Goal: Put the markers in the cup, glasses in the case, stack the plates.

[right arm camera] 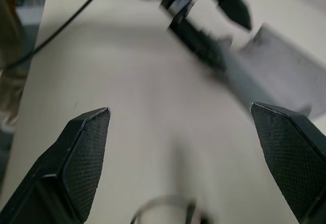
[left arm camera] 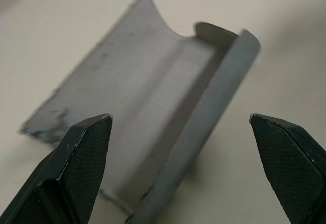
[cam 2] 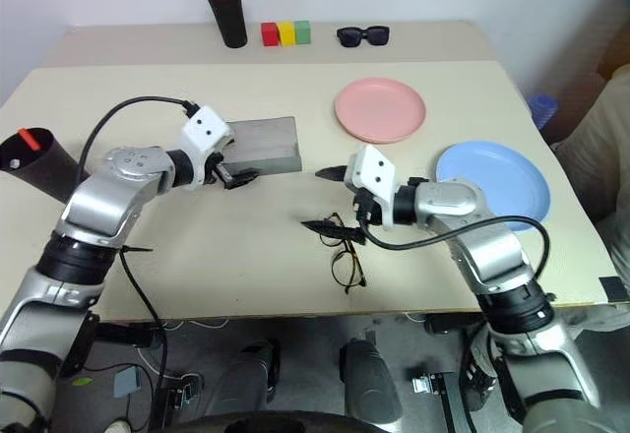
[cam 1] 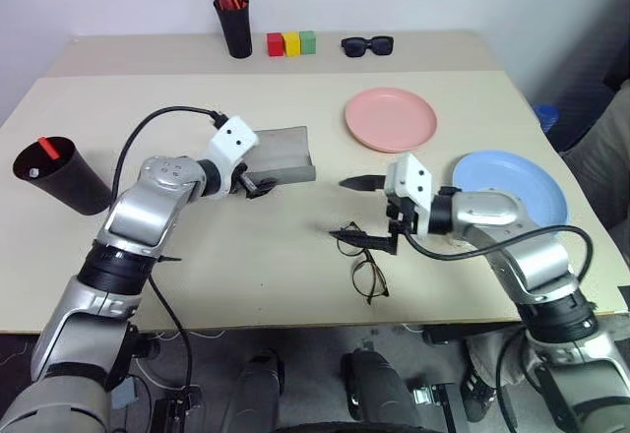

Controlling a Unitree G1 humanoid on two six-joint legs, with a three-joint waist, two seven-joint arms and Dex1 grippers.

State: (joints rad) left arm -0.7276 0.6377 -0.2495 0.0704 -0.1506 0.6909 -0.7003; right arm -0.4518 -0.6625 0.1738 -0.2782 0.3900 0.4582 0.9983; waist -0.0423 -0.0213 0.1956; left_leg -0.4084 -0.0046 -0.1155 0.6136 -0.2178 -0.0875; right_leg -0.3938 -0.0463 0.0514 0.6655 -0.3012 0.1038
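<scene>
Your right gripper [cam 1: 366, 214] hung with its two black fingers spread wide and nothing between them, pointing leftward across the table [cam 1: 246, 285], and the glasses [cam 1: 362, 259] lay just on the near side of it, almost under the lower finger. The frames lay folded flat on the bare tabletop, their long axis running roughly from far-left to near-right, one lens close to your fingertip and the other nearer the table's front edge. That made the right arm plainly the nearer one for the spectacles; I judged you would have had to tip the gripper down and draw it slightly nearward to straddle the frame across its narrow side. Your left gripper [cam 1: 264, 187] was likewise fully open and empty, poised at the near-left end of the case [cam 1: 285, 153], which lay open to the left of the glasses and further back, its long axis running left to right. From the left wrist view the case [left arm camera: 153, 107] sat between the two spread fingers without either touching it, as far as I could tell. The cup [cam 1: 61, 172] stood at the far left edge holding markers, and the pink plate [cam 1: 390, 118] and blue plate [cam 1: 512, 185] lay apart on the right, not yet stacked.
</scene>
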